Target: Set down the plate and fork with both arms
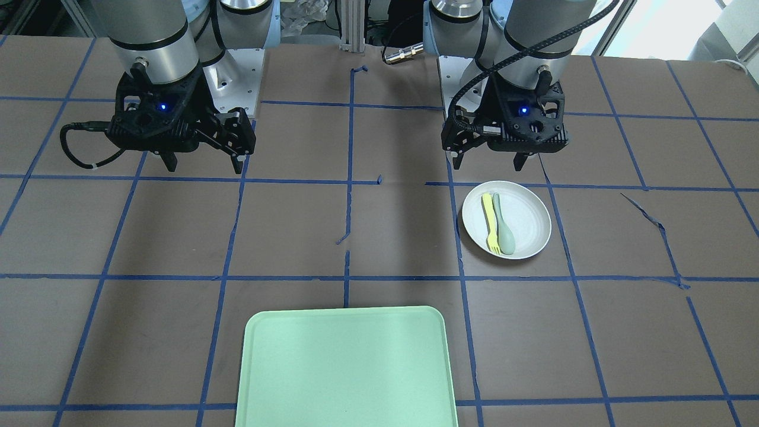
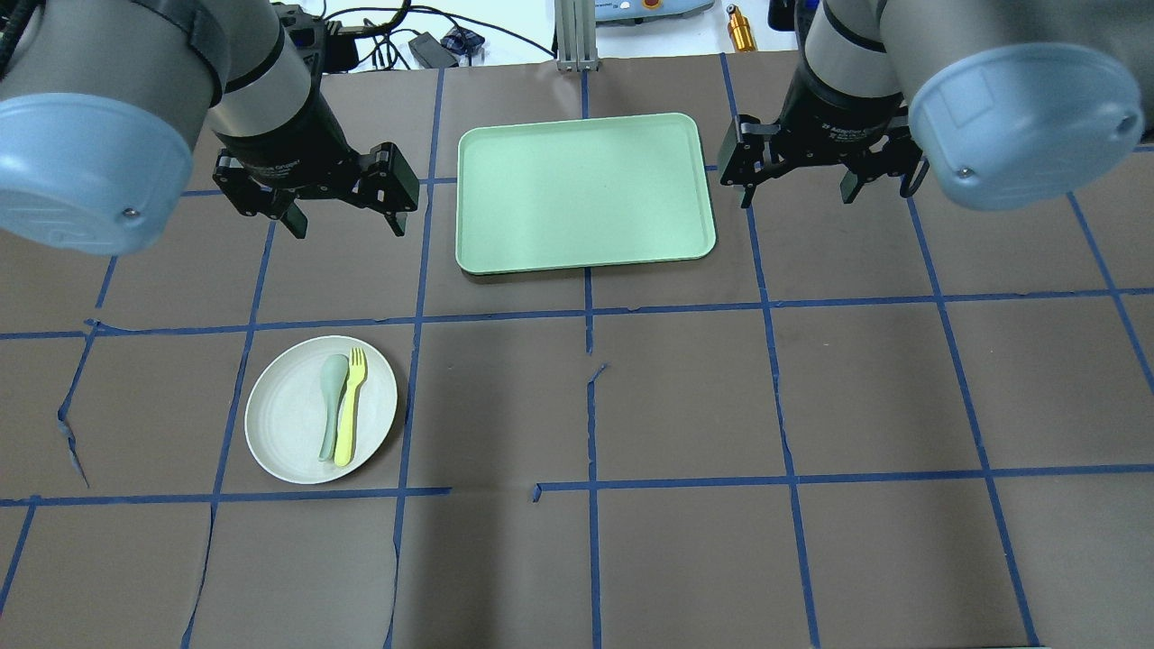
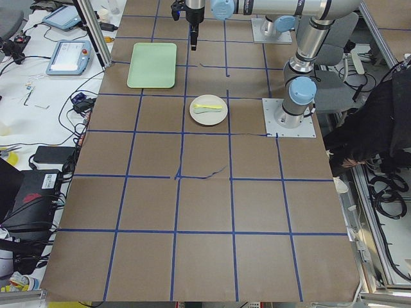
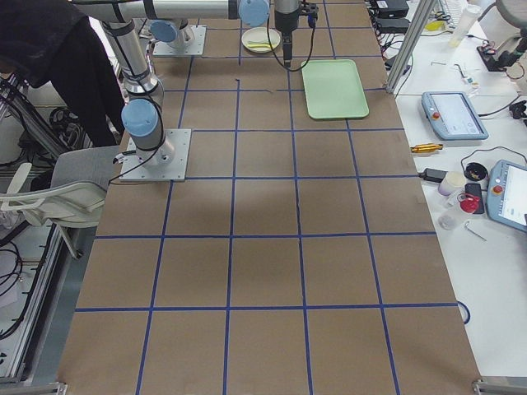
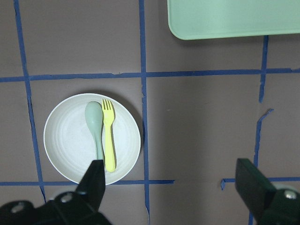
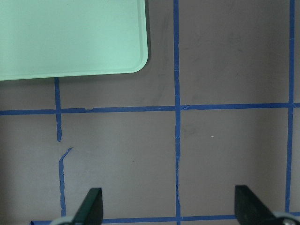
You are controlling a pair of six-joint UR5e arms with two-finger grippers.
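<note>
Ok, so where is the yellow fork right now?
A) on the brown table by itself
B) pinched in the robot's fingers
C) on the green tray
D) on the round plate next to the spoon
D: the fork lies flat on the plate, side by side with the spoon.

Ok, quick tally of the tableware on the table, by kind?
plate: 1
fork: 1
spoon: 1
tray: 1
Total: 4
</note>
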